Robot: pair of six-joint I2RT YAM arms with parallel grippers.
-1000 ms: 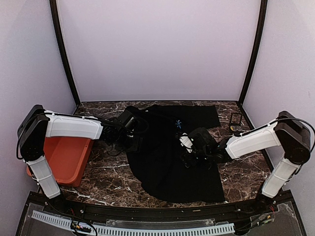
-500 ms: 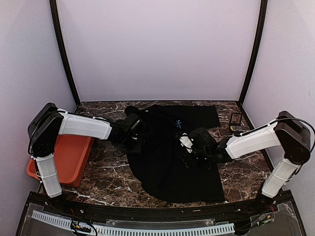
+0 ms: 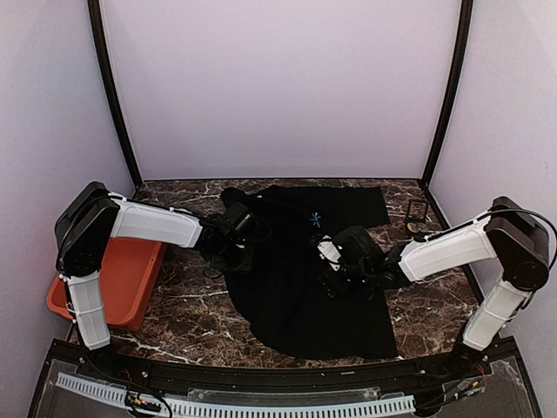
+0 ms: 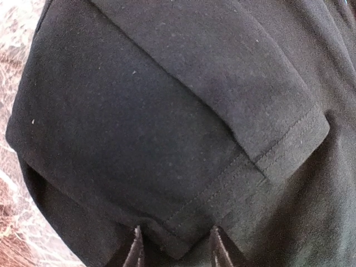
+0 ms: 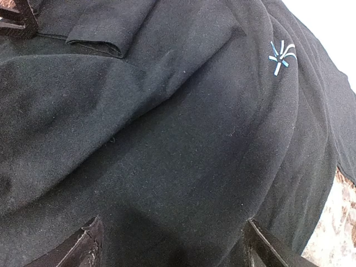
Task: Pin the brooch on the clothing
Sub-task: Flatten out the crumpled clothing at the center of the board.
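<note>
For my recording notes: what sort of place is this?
Likely a robot test booth, not a home: plain pale walls enclose a marble-patterned table, with left arm and right arm bolted at its near edge.

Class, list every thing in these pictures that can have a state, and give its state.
T-shirt, spread on the table, rumpled, folded at one sleeve.
Left gripper, jaws apart, straddling a hemmed corner.
Right gripper, wide open over the T-shirt.
Orange bin, upright, nothing visible inside.
</note>
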